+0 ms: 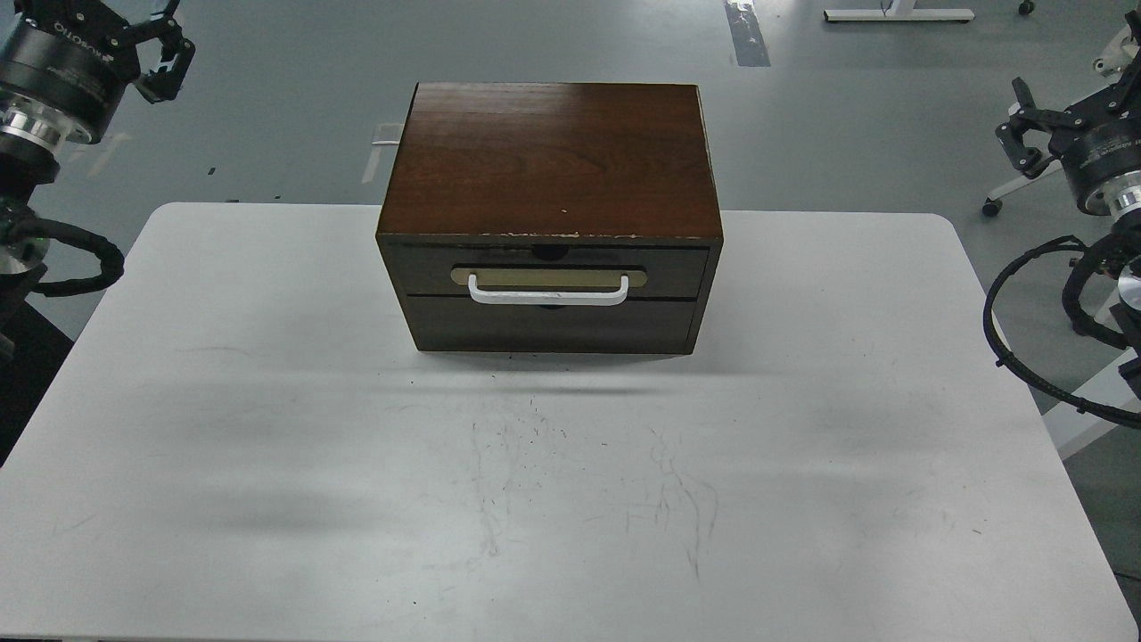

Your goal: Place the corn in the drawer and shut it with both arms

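Note:
The dark brown cabinet [553,160] stands at the back middle of the white table [802,428]. Its drawer [553,272], with a cream plate and a white bar handle [547,294], sits pushed in flush with the cabinet front. The corn is out of view. My left gripper [174,55] is raised at the far upper left, off the table and well away from the cabinet, its claws spread and empty. My right gripper [1016,129] hangs at the far right, beyond the table's edge, claws spread and empty.
The plain handleless panel [548,325] sits below the drawer. Black cables [1025,357] loop off the table's right edge. A cable [85,259] hangs at the left edge. The grey floor lies behind the table.

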`<state>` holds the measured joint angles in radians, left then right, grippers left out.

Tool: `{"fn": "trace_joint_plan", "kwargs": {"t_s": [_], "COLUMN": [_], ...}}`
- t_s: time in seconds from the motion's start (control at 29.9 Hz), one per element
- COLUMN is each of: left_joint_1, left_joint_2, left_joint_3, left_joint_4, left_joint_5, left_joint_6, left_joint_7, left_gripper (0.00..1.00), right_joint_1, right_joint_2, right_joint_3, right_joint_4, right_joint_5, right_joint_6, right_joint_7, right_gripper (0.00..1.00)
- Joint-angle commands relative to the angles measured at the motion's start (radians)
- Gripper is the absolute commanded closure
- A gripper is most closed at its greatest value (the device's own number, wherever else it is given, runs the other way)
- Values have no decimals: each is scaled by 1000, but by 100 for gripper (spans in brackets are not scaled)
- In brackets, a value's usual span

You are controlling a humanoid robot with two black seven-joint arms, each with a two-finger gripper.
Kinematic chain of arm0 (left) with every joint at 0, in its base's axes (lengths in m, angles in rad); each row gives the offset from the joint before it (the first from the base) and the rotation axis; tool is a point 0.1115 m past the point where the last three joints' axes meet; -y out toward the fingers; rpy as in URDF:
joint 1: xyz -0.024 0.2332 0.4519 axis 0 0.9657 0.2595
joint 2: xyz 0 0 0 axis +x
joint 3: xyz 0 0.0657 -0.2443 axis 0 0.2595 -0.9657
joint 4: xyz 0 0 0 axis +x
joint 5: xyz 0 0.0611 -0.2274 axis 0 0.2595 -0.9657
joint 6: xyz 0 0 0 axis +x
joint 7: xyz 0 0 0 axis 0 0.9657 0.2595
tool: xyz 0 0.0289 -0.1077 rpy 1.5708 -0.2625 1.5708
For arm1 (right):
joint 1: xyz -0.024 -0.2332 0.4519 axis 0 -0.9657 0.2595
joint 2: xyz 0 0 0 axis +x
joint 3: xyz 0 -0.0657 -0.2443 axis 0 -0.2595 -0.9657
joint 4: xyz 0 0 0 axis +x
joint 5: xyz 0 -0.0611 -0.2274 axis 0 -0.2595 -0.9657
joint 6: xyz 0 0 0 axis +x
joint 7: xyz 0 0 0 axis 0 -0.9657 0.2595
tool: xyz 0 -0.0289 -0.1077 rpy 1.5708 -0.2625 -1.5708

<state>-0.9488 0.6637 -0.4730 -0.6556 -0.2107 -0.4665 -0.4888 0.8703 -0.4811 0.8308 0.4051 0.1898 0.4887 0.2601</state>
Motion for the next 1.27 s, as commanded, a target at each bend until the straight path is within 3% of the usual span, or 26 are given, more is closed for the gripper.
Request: {"fn": "trace_joint_plan", "kwargs": {"t_s": [0.0,0.23,0.67,1.0,1.24], "left_joint_1": [16,58,117,131,142], "left_joint_2": [-52,-64,-59,-64,-62], "left_joint_3": [0,-9,-19,-24,-19], "left_joint_4": [74,79,63,62,63], "left_joint_5": [-38,-41,-30,-32,-32], "left_joint_6": [-12,-22,-22,-22,-22], "left_joint_7": [0,30,52,52,50], "left_gripper": [9,6,4,3,3], "right_joint_1": [-10,-11,-8,22,78], "right_joint_2": [32,90,93,211,216], "right_joint_3": [10,8,-9,-16,-148], "right_joint_4": [-8,-84,-81,-89,-92], "right_joint_5": [49,92,91,80,80], "right_joint_6": [0,0,0,0,0], "right_joint_7": [-12,-125,-102,-88,-87], "right_gripper": [0,0,0,0,0]}}
